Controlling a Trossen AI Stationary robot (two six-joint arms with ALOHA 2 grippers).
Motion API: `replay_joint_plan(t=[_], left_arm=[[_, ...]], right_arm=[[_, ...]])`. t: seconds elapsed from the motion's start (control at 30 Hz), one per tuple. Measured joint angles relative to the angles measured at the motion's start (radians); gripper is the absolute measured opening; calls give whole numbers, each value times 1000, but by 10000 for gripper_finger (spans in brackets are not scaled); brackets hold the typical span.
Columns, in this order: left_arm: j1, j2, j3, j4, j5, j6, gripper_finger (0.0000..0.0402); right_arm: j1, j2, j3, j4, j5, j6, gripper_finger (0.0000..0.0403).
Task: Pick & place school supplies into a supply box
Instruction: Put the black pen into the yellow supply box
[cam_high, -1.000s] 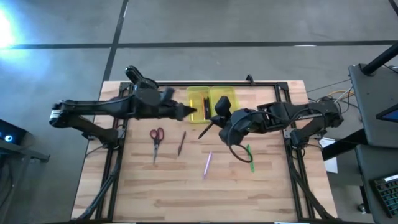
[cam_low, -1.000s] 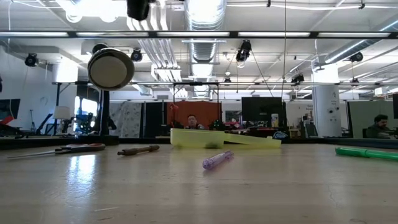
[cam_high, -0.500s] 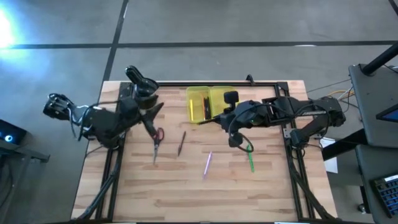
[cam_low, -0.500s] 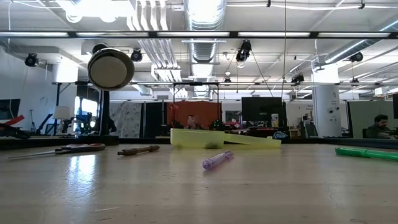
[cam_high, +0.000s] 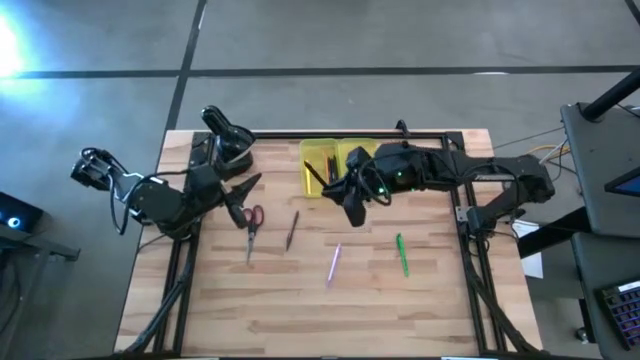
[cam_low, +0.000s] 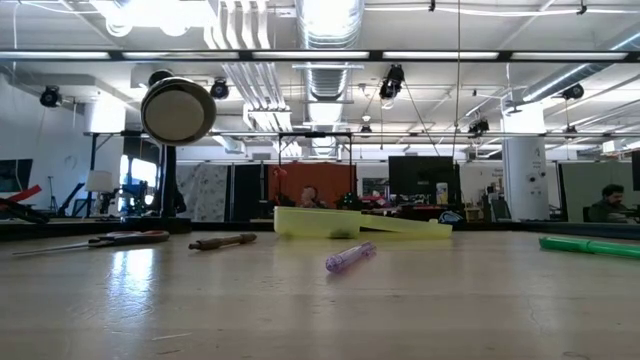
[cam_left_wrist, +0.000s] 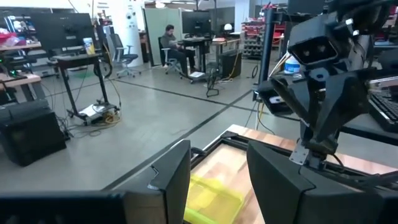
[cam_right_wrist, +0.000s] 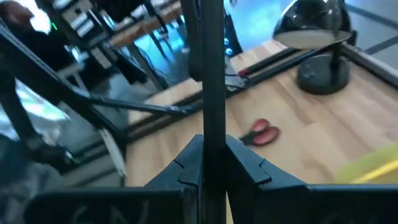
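High view shows the right gripper (cam_high: 338, 186) clamped on a black pen (cam_high: 318, 181), now swung to the yellow supply box (cam_high: 322, 168) at the table's twelve o'clock. The left gripper (cam_high: 243, 205), fingers parted, has drawn back toward nine o'clock, above the red-handled scissors (cam_high: 251, 224).

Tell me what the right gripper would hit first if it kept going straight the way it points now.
Probably the left arm. The right gripper, shut on a black pen, points toward the table's left side, with the box below and off to its right. On the table ahead lie the scissors. Its height is unclear.
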Motion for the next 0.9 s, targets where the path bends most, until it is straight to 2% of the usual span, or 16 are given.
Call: replay_joint_plan(t=[0.13, 0.33, 0.63, 0.9], left_arm=[[0, 3, -3, 0, 0, 0, 142], [0, 10, -7, 0, 1, 0, 142], [1, 46, -7, 0, 1, 0, 142], [1, 89, -7, 0, 2, 0, 142]], right_arm=[[2, 0, -62, 59, 45, 150, 33], [-13, -3, -146, 62, 194, 306, 33], [-152, -4, -276, 108, 208, 445, 33], [-245, -1, -310, 109, 194, 426, 33]])
